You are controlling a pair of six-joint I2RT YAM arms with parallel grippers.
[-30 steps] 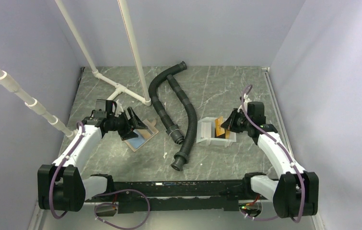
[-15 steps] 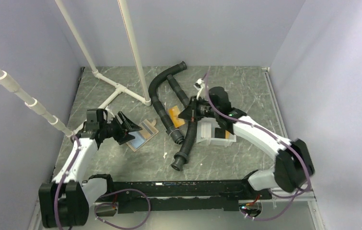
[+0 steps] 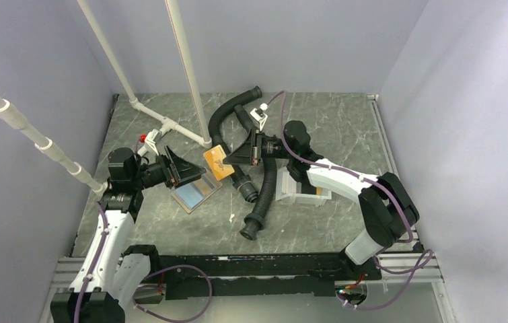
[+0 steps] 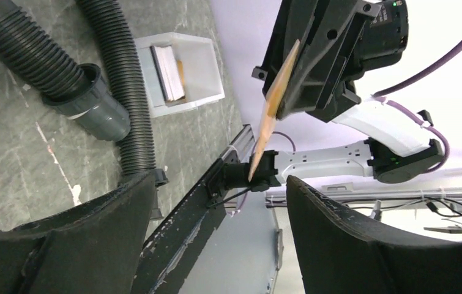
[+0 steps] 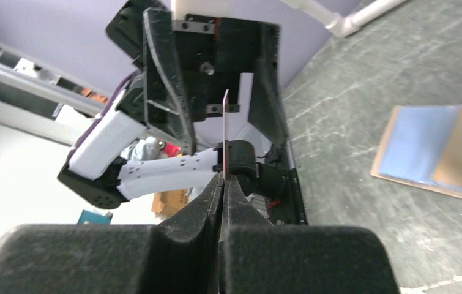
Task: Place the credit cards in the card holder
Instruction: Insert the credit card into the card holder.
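Note:
My right gripper (image 3: 236,157) is shut on an orange credit card (image 3: 219,162) and holds it in the air above the black hose, edge-on in the right wrist view (image 5: 225,125). My left gripper (image 3: 182,168) stands open, facing that card a short way off, with nothing between its fingers (image 4: 363,239). In the left wrist view the orange card (image 4: 270,113) hangs from the right gripper (image 4: 289,92). The card holder (image 3: 196,192) lies open flat on the table below the left gripper, its blue and tan inside up (image 5: 442,153). More credit cards (image 4: 168,64) stand in the white tray (image 3: 298,195).
Two black corrugated hoses (image 3: 264,185) lie between the card holder and the tray, their ends at the middle front. White PVC pipes (image 3: 184,60) rise at the back left and along the left wall (image 3: 35,138). Grey walls close in the table.
My right arm has swung left from the tray over the hoses, carrying the orange card toward the left gripper. The left gripper has turned up off the card holder to face it.

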